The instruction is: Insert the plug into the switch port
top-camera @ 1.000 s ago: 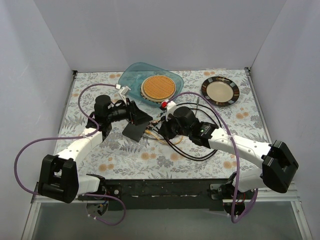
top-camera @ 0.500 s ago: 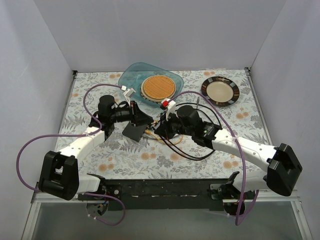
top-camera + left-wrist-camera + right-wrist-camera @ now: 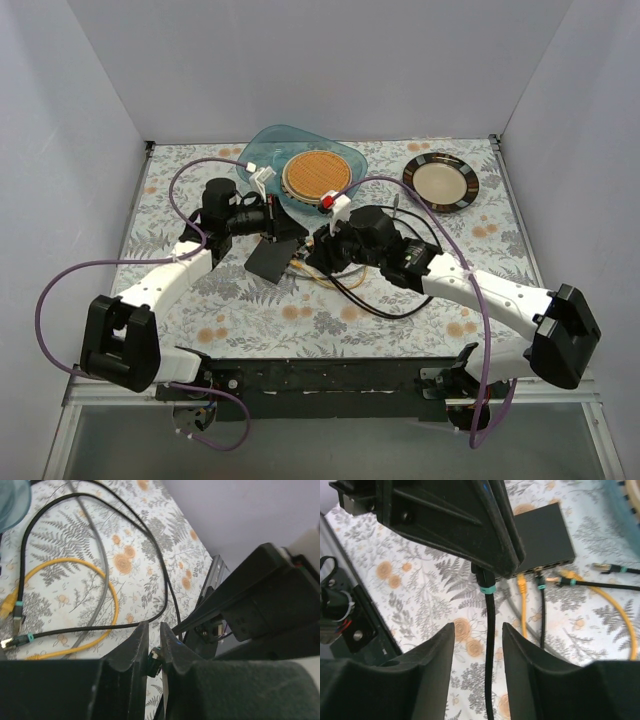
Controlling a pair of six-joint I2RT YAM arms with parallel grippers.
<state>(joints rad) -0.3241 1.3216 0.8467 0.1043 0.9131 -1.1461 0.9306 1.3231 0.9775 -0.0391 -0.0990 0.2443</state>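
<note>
The switch [image 3: 545,535] is a flat black box lying on the floral cloth, seen from above as switch [image 3: 270,262]; a yellow and a black lead sit in its near edge. My left gripper [image 3: 154,630] is shut on the plug [image 3: 155,661], a small dark piece pinched between its fingers. In the right wrist view the teal-banded plug [image 3: 485,584] hangs from the left fingers [image 3: 470,525], just in front of the switch's socket edge. My right gripper [image 3: 478,626] stands open around the plug's black cable [image 3: 490,650] without touching it.
Yellow cable [image 3: 75,562] and black cable [image 3: 150,545] loop over the cloth right of the switch, with loose teal-banded connectors [image 3: 607,569]. A blue tray [image 3: 262,150] holding a woven disc and a dark-rimmed plate [image 3: 441,182] stand at the back.
My left gripper has shut on the plug and shifted slightly back. My right gripper has opened and let go of it; the cable now runs free between its fingers.
</note>
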